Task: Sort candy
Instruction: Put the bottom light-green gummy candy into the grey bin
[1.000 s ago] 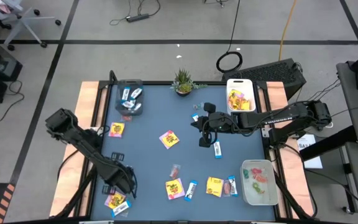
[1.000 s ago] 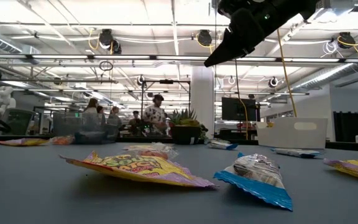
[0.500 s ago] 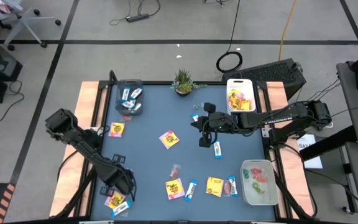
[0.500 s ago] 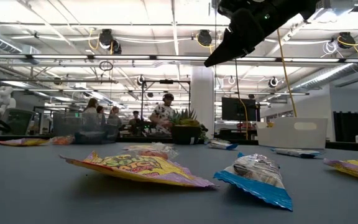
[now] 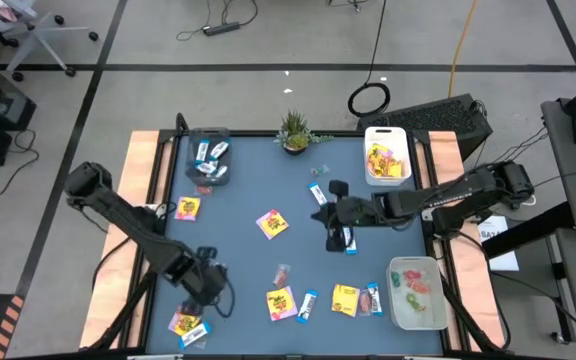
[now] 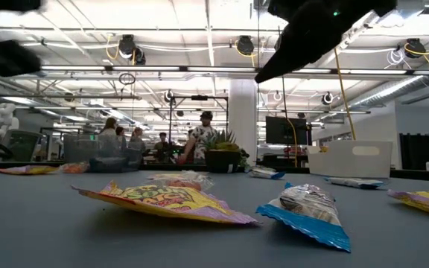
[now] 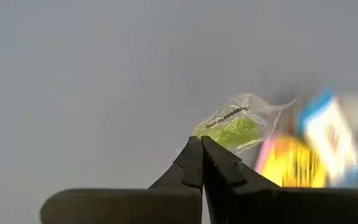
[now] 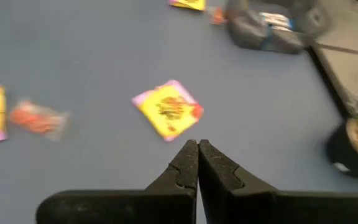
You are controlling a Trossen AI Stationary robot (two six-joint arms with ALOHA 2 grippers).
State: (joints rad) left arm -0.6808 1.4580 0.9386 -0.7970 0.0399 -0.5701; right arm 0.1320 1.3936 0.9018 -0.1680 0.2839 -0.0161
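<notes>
From above we see candy (image 5: 272, 223) scattered over the table (image 5: 238, 190), in the left wrist view our left gripper (image 7: 201, 144) pinches a green sweet (image 7: 229, 129), and the right gripper (image 8: 197, 148) hangs closed, empty.

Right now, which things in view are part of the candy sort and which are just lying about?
Job: green candy in left gripper; yellow packets; blue-and-white bars; white bin; clear tubs.
Lying about: potted plant; cable loop on floor.
</notes>
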